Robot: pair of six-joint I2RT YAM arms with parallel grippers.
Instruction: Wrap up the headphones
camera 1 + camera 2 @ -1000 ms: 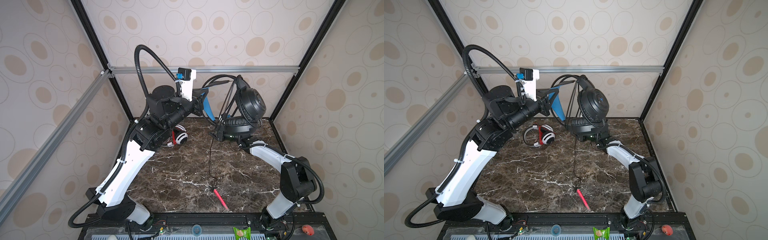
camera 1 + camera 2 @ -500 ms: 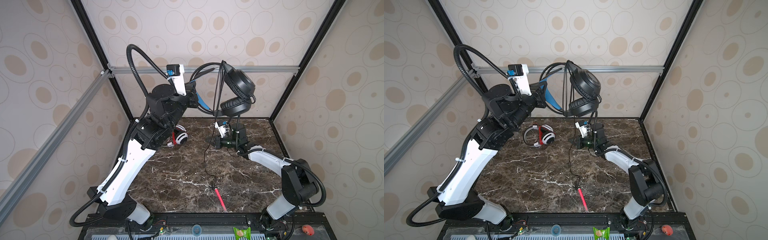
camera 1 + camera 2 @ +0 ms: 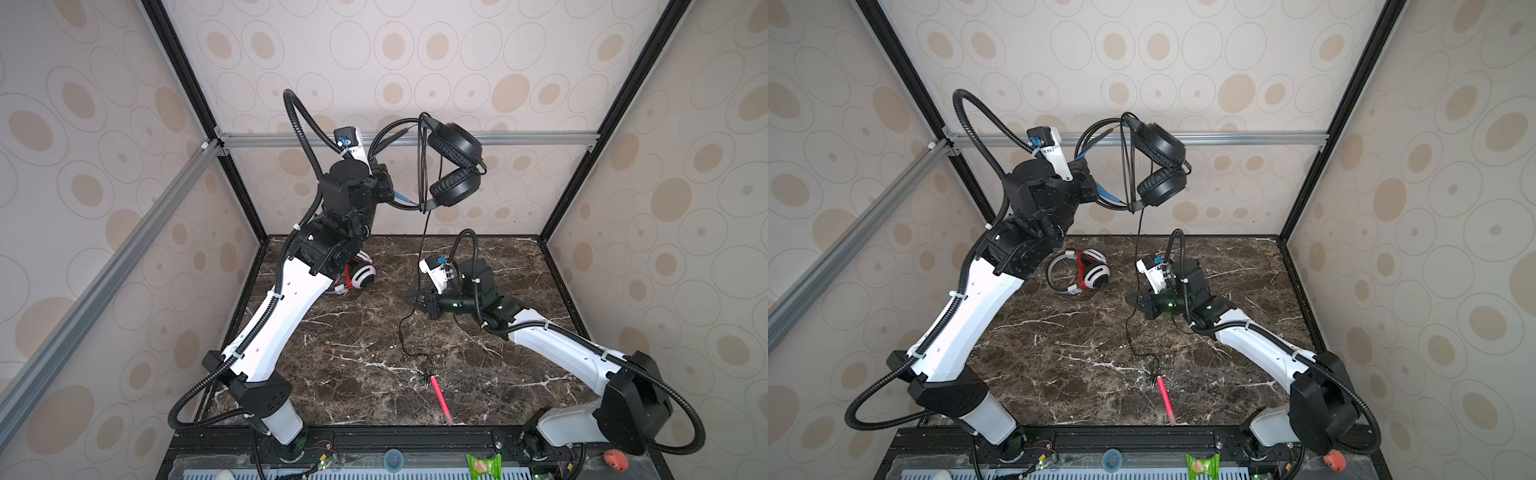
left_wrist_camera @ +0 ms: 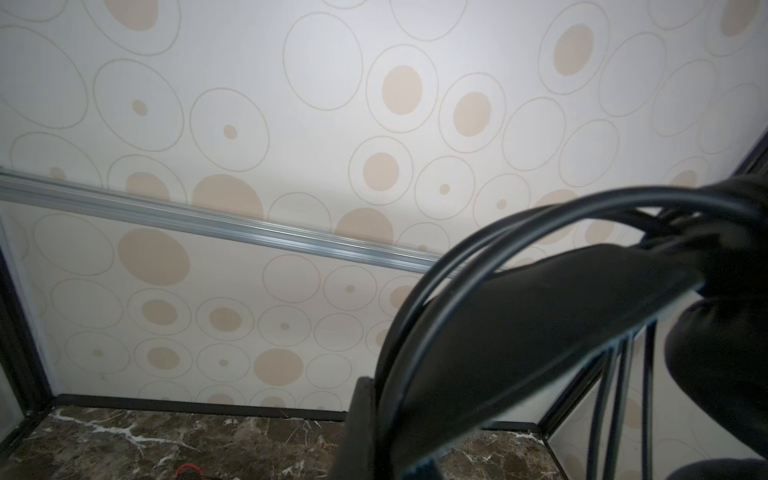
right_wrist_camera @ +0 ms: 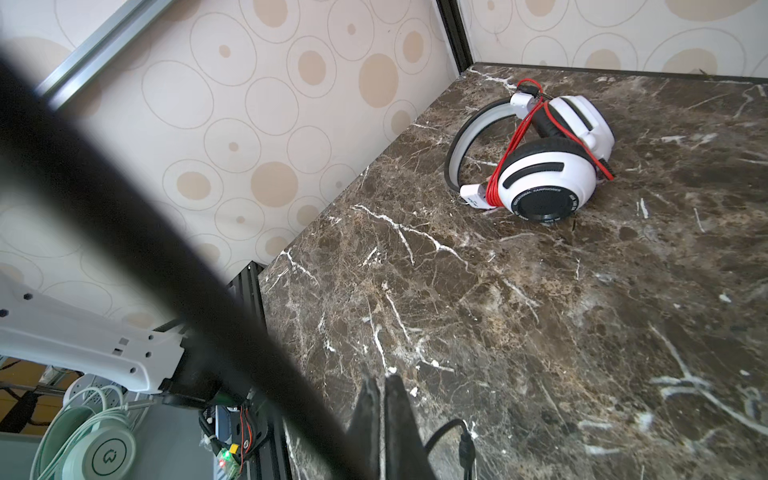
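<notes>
1. Two headsets are showing. The black headset (image 3: 455, 166) is hanging high above the table (image 3: 353, 353). The white headset (image 3: 1094, 274) is lying on the marble toward the back left.
2. One pen (image 3: 440, 399) is lying near the front edge, well apart from both headsets. One black cord (image 3: 420, 249) is dropping from the black headset to the marble, and its loose end is lying just beside the pen's far tip.
3. Two grippers are working. The left gripper (image 3: 390, 189) is clamping the black headset's blue-lined band, jaws pressed onto it. The right gripper (image 3: 409, 300) is sitting low over the table, jaws pressed together and pinching the hanging black cord.
4. Both top views are showing several strands of black cord running across the black headset beside its cups. The left wrist view is giving the band (image 4: 519, 332) and cord loops close up against the wall.
5. The right wrist view is showing the red cord (image 5: 505, 166) wound around the white headset and lettering on its cup. It is also showing a pale green round unit (image 5: 95, 449) with coiled cable below the table edge, which the top views are missing.
6. Only the top views are showing a green packet (image 3: 483, 465) lying on the front ledge.
</notes>
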